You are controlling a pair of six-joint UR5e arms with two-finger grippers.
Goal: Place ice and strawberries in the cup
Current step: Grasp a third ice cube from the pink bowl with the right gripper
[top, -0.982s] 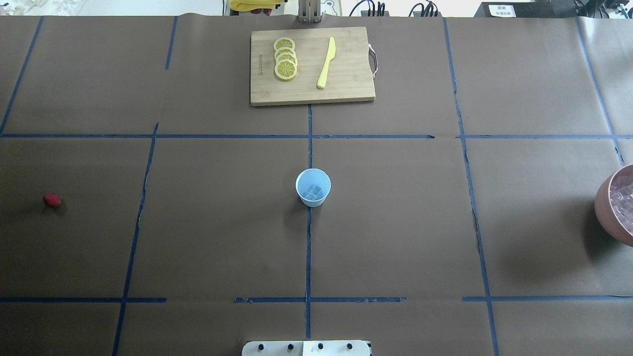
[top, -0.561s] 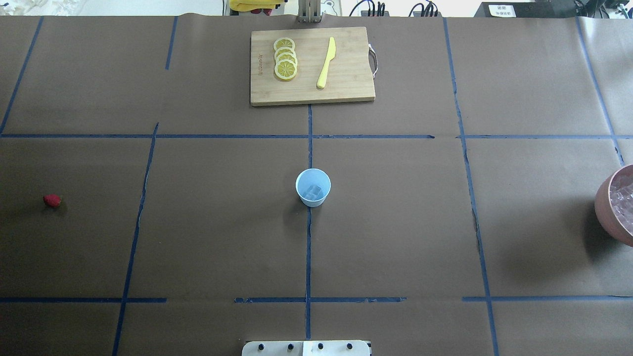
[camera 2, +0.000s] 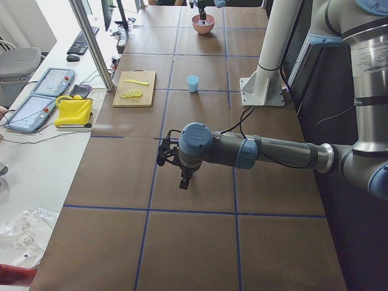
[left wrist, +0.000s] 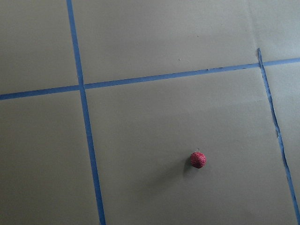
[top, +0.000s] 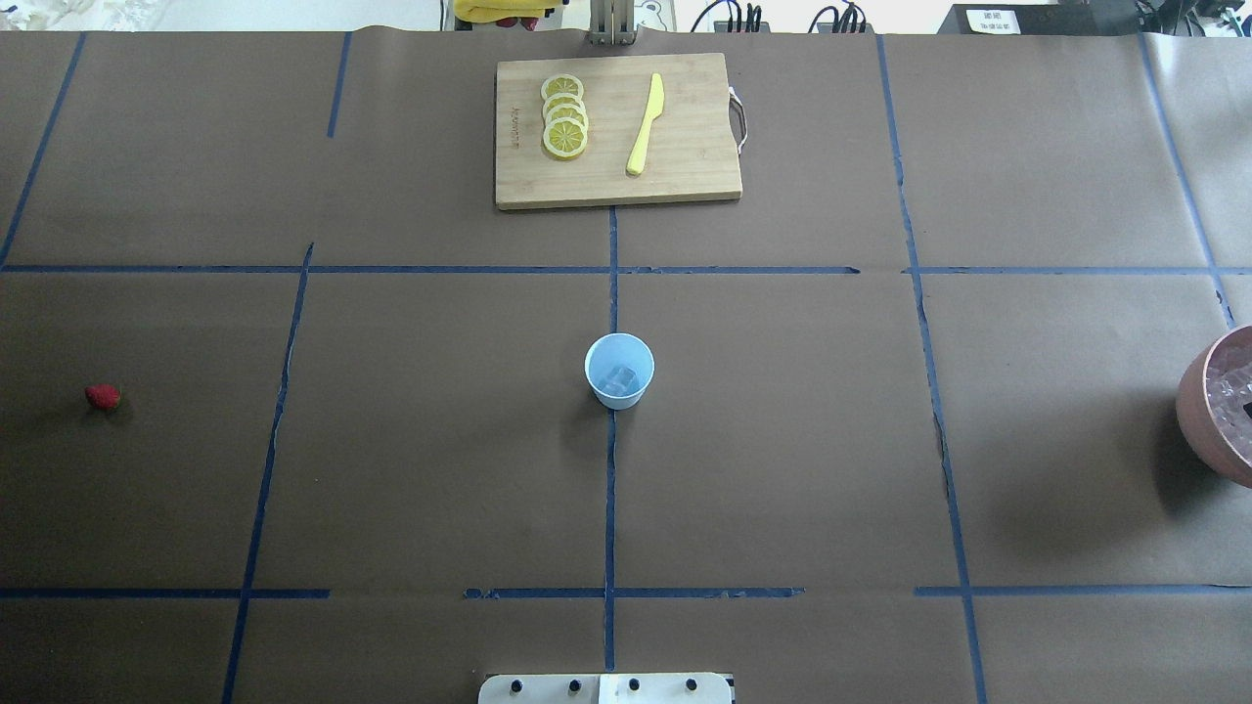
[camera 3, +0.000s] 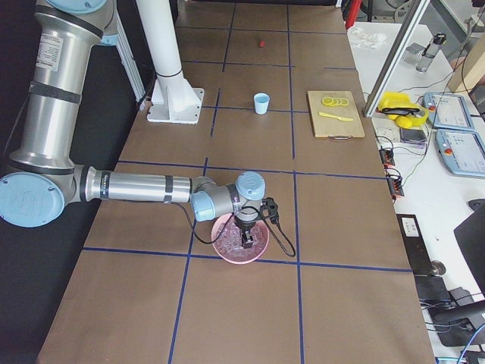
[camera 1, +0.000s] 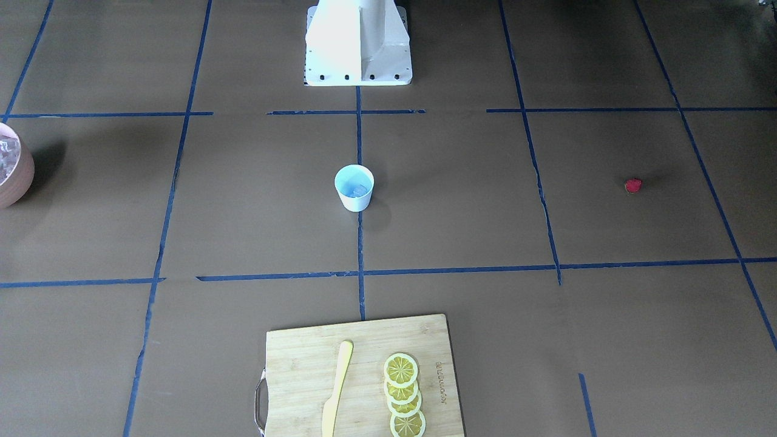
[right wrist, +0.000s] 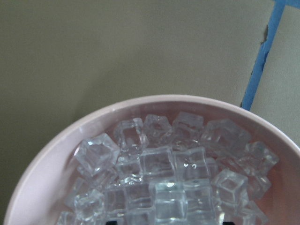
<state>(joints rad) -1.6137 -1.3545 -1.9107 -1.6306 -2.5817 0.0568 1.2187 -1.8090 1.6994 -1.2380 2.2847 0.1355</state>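
Right claw (camera 3: 246, 241) down in the bowl (camera 3: 221, 249) of ice (right wrist: 159, 173), tips spread, nothing gripped. Left claw (camera 2: 183, 183) hanging nearly above the strawberry (left wrist: 198, 160); opening impossible to tell. Strawberry far left of the cup (top: 619, 370), bowl far right. Some ice inside the cup.

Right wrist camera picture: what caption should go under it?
Clear ice cubes piled in a pink bowl on the brown table.
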